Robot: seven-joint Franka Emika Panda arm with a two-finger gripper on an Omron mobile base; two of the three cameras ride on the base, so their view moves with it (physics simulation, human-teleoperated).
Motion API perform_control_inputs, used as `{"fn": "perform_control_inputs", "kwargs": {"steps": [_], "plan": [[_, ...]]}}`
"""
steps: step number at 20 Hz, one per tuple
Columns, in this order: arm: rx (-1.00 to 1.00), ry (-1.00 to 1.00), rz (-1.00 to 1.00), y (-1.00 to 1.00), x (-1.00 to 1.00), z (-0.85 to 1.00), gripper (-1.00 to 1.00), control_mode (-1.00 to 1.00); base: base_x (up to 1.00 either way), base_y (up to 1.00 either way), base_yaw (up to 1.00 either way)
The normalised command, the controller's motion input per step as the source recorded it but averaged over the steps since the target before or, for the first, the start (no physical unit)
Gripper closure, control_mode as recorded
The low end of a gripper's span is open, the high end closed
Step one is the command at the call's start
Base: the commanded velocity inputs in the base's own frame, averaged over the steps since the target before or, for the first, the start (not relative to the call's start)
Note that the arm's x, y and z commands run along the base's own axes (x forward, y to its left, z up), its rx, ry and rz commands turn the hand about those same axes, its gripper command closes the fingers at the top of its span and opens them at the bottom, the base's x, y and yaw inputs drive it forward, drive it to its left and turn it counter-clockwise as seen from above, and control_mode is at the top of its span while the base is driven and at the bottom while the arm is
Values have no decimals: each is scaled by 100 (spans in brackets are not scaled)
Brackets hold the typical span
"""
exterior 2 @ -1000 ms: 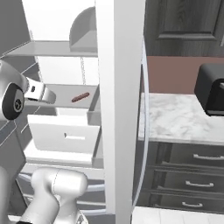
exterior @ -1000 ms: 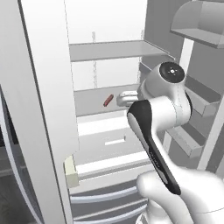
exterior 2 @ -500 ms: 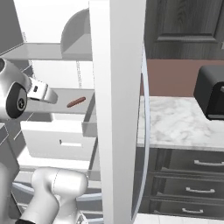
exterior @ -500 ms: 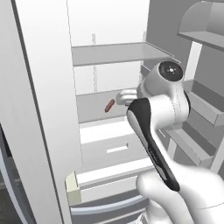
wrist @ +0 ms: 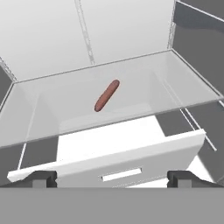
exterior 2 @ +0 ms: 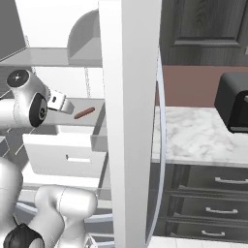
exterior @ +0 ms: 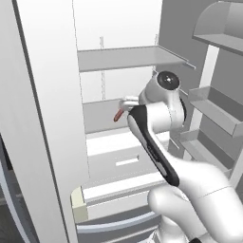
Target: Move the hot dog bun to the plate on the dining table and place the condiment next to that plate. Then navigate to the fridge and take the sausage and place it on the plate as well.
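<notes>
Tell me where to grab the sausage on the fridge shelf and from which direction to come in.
Grip the sausage at its middle, jaws closing across its narrow width. It lies flat and alone on the glass shelf, slanted in the hand view, so probably come down from above and turn the wrist to square the open gripper to its long axis. The ends are rounded and likelier to slip.

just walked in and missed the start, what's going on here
The robot arm is reaching into an open fridge toward a sausage that lies on a clear shelf above a white drawer. Its gripper is open and empty, short of the sausage, with nothing touching it yet. To the right of the fridge stands a marble counter with a dark appliance on it.
</notes>
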Motion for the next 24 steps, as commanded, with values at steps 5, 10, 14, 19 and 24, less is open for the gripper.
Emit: {"fn": "perform_control_inputs", "kwargs": {"steps": [5, 10, 14, 19, 24], "plan": [[0, 0, -3, 23, 88, -35, -100, -100, 0, 0, 0], [-3, 0, -7, 13, 76, -41, -100, -100, 0, 0, 0], [-5, 0, -10, 0, 46, -45, -100, -100, 0, 0, 0], [-7, 0, -9, 0, 42, -21, -100, -100, 0, 0, 0], [-2, 7, -8, 0, 51, -1, -100, -100, 0, 0, 0]]}}
